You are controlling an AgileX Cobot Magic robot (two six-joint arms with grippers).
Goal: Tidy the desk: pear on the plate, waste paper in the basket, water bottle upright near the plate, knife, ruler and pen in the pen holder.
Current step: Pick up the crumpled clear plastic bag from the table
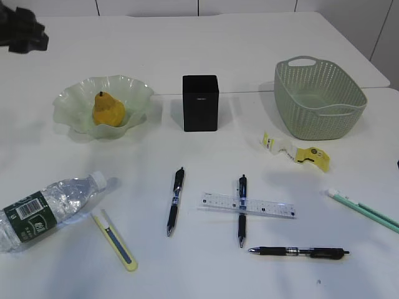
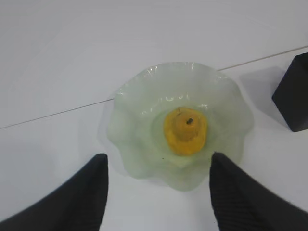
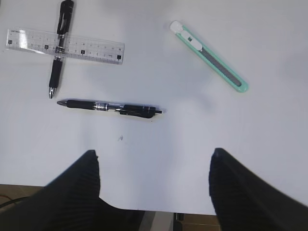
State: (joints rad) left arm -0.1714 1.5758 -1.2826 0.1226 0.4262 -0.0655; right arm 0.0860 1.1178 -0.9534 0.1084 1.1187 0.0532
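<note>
Pear seated upright in plate; that step judged complete. Left gripper hovering left of plate, spread wide, holding nothing. Right gripper likewise wide apart and empty, poised over tabletop near pen and green knife. Bottle lying on its side at left, well apart from plate. Waste paper just beside basket, not in it. Ruler lying across a second pen. Pen holder standing between plate and basket, within reach of either arm.
</note>
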